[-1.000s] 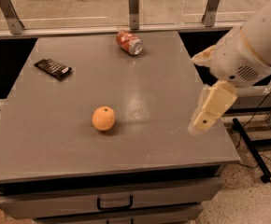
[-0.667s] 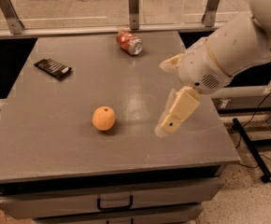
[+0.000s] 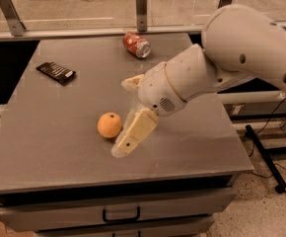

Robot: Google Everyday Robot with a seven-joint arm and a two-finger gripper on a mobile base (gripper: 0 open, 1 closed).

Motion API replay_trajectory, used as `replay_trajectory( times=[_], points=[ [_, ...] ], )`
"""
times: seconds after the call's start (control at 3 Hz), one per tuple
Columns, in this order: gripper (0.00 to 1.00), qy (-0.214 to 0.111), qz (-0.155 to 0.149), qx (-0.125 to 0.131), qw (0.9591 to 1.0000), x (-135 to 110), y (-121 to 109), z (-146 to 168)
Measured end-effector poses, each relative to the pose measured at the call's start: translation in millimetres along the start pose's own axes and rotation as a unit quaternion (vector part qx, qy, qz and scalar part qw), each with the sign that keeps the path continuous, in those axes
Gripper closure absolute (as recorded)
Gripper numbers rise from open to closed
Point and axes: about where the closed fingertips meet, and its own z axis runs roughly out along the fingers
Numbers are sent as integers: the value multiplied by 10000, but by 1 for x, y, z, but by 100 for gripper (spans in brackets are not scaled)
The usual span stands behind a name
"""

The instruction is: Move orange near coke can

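Note:
The orange [image 3: 109, 125] sits on the grey table [image 3: 59, 132], left of centre toward the front. The coke can [image 3: 136, 44] lies on its side near the table's far edge, well behind the orange. My gripper [image 3: 122, 117] is just right of the orange, low over the table. It is open and empty. One cream finger [image 3: 133, 134] reaches down to the front right of the orange. The other finger [image 3: 131, 83] shows behind it. The orange lies at the mouth of the opening, and I cannot tell if a finger touches it.
A flat black packet [image 3: 56, 72] lies at the table's left rear. A rail with metal posts [image 3: 141, 6] runs behind the table. A drawer with a handle [image 3: 121, 215] is under the front edge. My arm [image 3: 241, 58] spans the table's right side.
My gripper has swung from the table's right edge leftward across the table to right beside the orange. The orange, the can and the packet have not moved.

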Motion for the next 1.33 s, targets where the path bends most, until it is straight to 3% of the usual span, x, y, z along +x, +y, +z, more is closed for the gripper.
replay_trajectory(
  times=[0.67,1.0,1.33],
  points=[
    [0,-218,168,-174,9995,-3,1,58],
    [18,-269,268,-169,9991,1,-5,71],
    [49,-253,343,-3,9991,17,-20,65]
  ],
)
